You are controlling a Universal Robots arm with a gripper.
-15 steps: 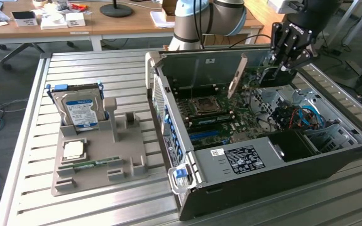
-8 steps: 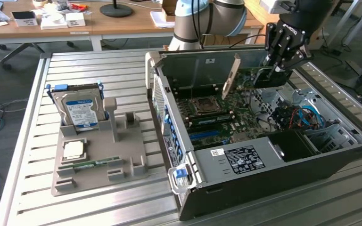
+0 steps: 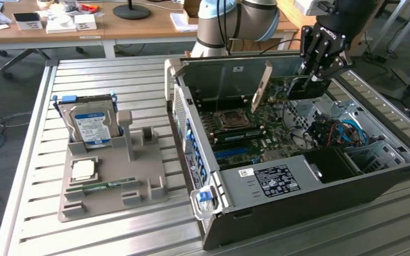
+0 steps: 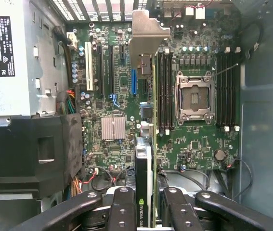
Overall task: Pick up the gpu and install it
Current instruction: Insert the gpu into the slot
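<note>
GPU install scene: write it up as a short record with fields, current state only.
gripper: shut on the gpu, fingers on either side of the card
gpu position: held on edge inside the open computer case, over the motherboard, bracket end away from the gripper
seated in slot: cannot tell
CPU socket: on the motherboard, beside the card
hard drive: upright in the gray holder, outside the case, on the exterior view's left
memory stick: lying in the same holder
</note>
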